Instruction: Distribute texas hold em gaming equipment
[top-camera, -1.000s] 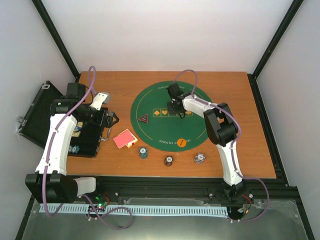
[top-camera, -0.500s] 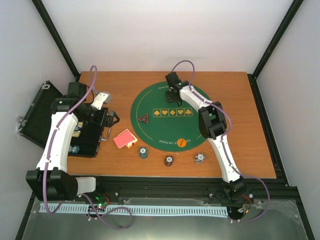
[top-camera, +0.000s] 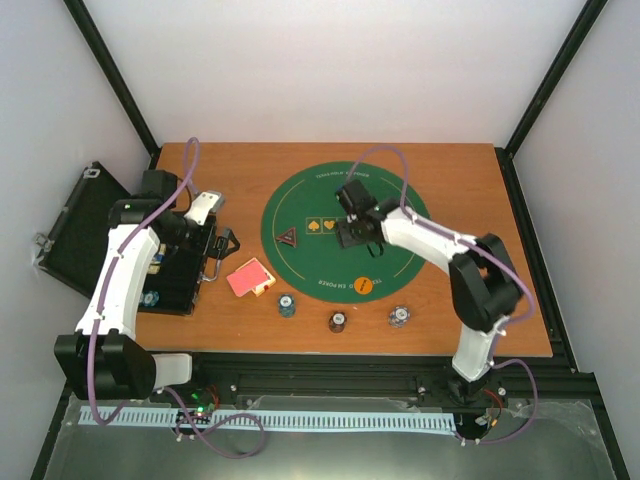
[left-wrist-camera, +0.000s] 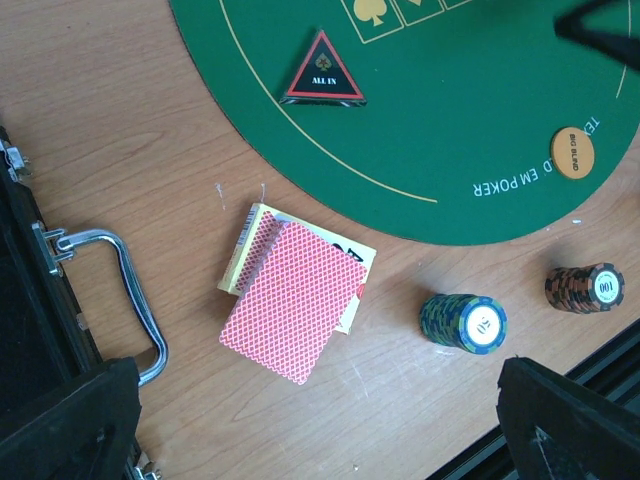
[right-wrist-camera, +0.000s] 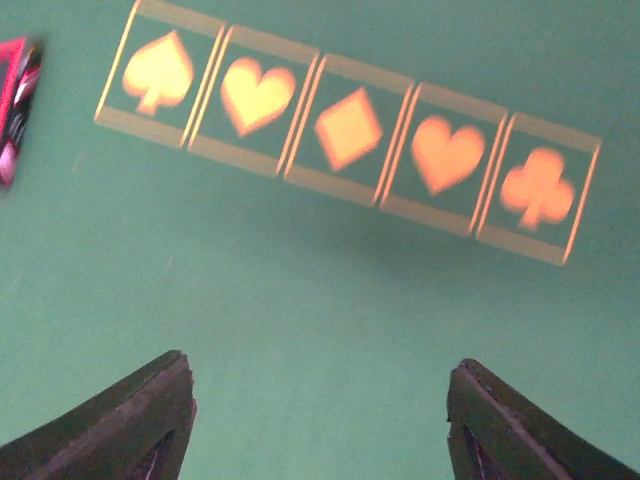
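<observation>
A red-backed deck of playing cards (left-wrist-camera: 295, 312) lies on the wood, partly over its yellow-edged box, left of the green mat (top-camera: 310, 260). On the mat are the black red-edged triangle marker (left-wrist-camera: 322, 75) and an orange button disc (left-wrist-camera: 573, 153). Three poker chip stacks (top-camera: 288, 304) (top-camera: 338, 322) (top-camera: 399, 317) stand along the near edge. My left gripper (top-camera: 222, 243) hangs open above the case's edge, with the cards below and ahead of it (left-wrist-camera: 320, 440). My right gripper (top-camera: 355, 232) is open over the mat's suit row (right-wrist-camera: 345, 130), with only green felt between its fingers (right-wrist-camera: 110, 430).
A black hinged case (top-camera: 170, 275) lies open at the table's left, its metal handle (left-wrist-camera: 110, 290) pointing at the cards. Its lid (top-camera: 75, 225) hangs past the table edge. A black rail (top-camera: 350, 375) runs along the near edge.
My right arm reached to the mat's far side, then came back over the suit row with its elbow swung right. Its jaws have widened. The left arm has barely moved.
</observation>
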